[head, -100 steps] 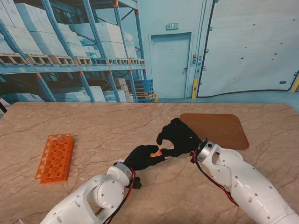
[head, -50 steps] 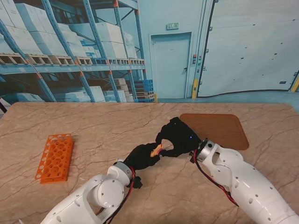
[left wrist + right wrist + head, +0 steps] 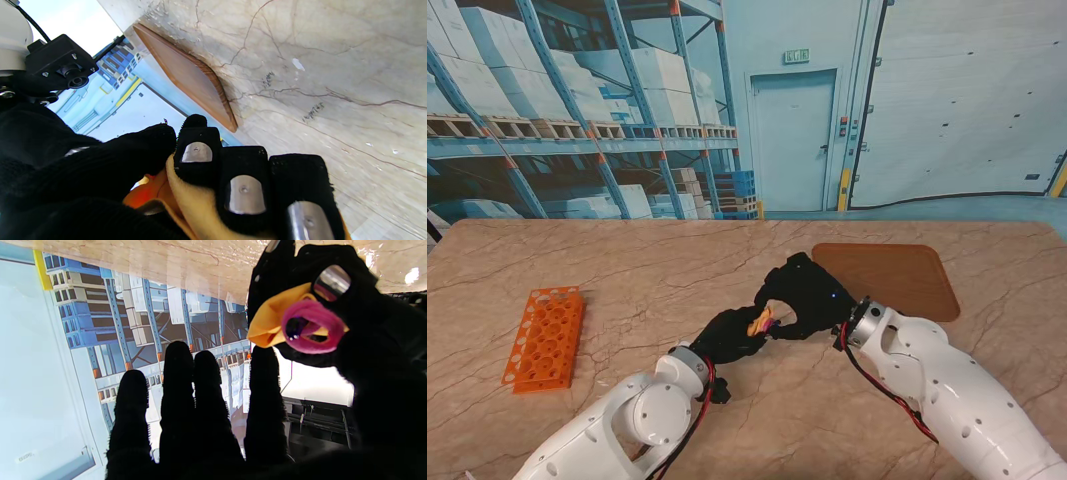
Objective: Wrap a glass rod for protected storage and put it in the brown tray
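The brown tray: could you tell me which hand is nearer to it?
Right. The right hand sits just beside the brown tray; the left hand is farther off, nearer to me.

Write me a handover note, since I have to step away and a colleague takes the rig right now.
Left robot hand: shut on the yellow cloth bundle, which has a pink loop around its end; the glass rod itself is not clearly visible.
Right robot hand: fingers spread beside the bundle's end in the wrist view; a grip cannot be told.
Brown wooden tray: on the marble table, right of the hands, nothing in it.
Orange tube rack: lying far left.
Done: cloth is around something.
Left: finish wrapping if needed, put the bundle in the tray.
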